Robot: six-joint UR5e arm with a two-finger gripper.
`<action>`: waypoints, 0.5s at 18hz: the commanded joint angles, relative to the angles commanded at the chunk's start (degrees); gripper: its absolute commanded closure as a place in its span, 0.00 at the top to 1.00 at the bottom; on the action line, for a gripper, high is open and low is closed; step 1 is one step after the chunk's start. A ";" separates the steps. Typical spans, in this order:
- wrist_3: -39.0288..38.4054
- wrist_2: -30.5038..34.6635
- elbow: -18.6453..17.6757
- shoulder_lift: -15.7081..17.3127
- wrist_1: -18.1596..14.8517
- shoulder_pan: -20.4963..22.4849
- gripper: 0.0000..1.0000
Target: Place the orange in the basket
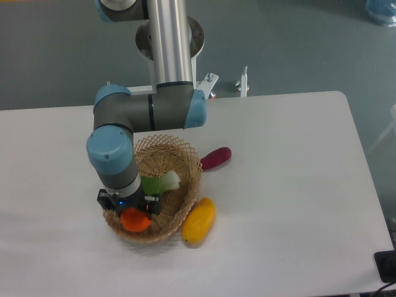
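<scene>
Over the basket [185, 185], the gripper [131, 212] points down, gripping the orange [135, 219].

text: none legible | labels: none | numbers: none

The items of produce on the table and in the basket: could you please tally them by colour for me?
Orange: 1, the orange under the gripper in the basket
Green: 1, the green vegetable in the basket
Yellow: 1, the yellow fruit
Dark red: 1, the dark red piece
Total: 4
</scene>
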 joint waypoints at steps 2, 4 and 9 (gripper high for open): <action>0.00 0.09 0.09 0.18 0.00 0.00 0.99; 0.17 -0.09 0.70 1.14 -0.09 0.17 1.00; 2.36 -0.09 4.75 1.76 -1.58 3.24 1.00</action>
